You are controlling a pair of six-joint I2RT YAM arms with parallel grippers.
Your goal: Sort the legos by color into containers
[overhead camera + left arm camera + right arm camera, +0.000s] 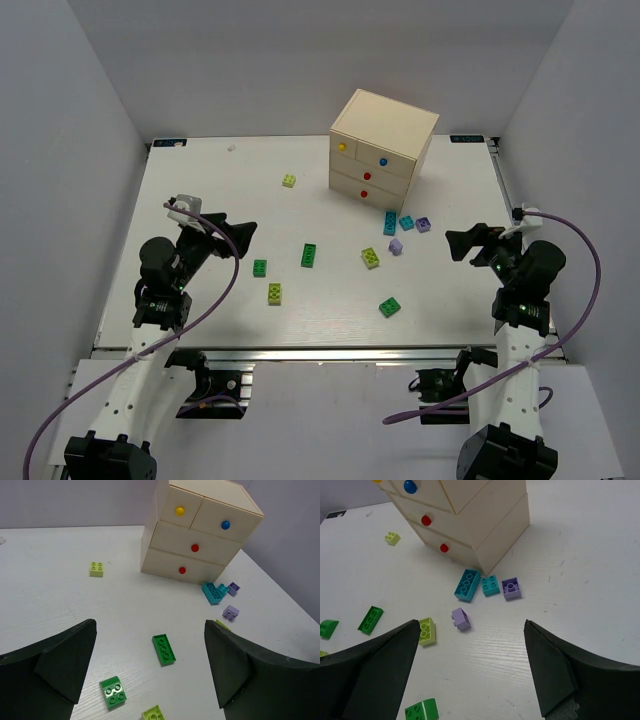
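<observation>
Lying loose on the white counter (200,190), the legos are all outside the chest, and neither hand touches one. A long teal-blue brick (390,223), a small teal-blue brick (407,222) and a lilac brick (423,224) sit in a short row just in front of the chest's lower right corner. A second lilac brick (396,246) lies tipped on its side near them, toward the arms, with a lime-yellow brick (371,258) just beside it on the left.

Around mid-counter are a long dark green brick (309,255) and a small green brick (260,267), with another lime-yellow brick (274,293) close below the small one. A lone green brick (390,307) rests nearer the front edge. A pale lime brick (288,180) sits by itself, left of the chest.

The cream chest (383,140) stands at an angle on the far right part of the counter, every drawer shut. Its top row has a yellow knob (343,147) and a blue knob (383,161). Two red knobs (366,185) mark the drawers below.

The left hand (238,238) hangs over the left side with its jaws spread wide and nothing between them, aimed toward the green bricks. The right hand (462,245) hangs over the right side, likewise wide and empty, facing the teal and lilac cluster.
</observation>
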